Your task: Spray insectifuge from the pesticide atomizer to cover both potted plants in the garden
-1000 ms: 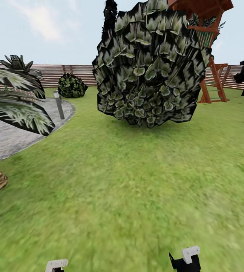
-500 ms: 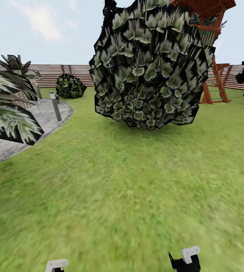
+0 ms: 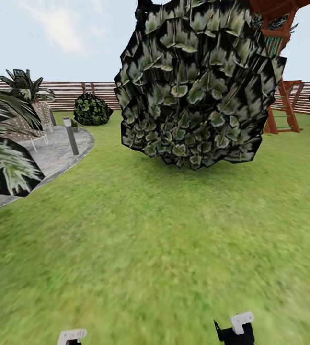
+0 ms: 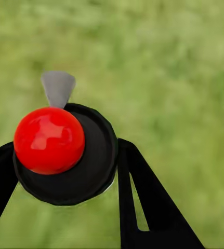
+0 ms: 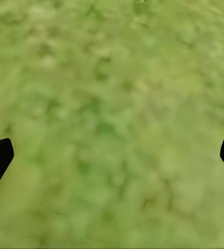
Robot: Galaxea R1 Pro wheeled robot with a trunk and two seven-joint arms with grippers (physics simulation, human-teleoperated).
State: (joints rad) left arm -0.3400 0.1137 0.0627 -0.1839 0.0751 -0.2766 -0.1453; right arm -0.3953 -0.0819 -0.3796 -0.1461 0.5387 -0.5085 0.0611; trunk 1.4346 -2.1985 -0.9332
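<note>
In the left wrist view, the pesticide atomizer (image 4: 65,155) sits between my black fingers (image 4: 148,202): a round black body with a glossy red ball on it and a grey nozzle (image 4: 58,87) pointing away. My left gripper (image 4: 65,150) is shut on it, above blurred lawn. My right gripper (image 5: 112,155) is open, its two fingertips far apart with only grass between them. In the head view, the white wrist parts of the left arm (image 3: 72,335) and right arm (image 3: 237,326) show at the bottom edge. I cannot make out the two potted plants or any insectifuge.
A big dark-leaved shrub (image 3: 195,81) stands straight ahead on the lawn (image 3: 150,249). At left are a grey paved patio (image 3: 54,153), a short post (image 3: 70,136) and palm fronds (image 3: 6,163). Behind are a round bush (image 3: 91,109), a slatted fence (image 3: 78,91) and a red play tower (image 3: 281,67).
The whole head view has shifted: the shrub looks larger and closer, and the palm and its trunk have slid off to the left. Both arms keep their place in the picture.
</note>
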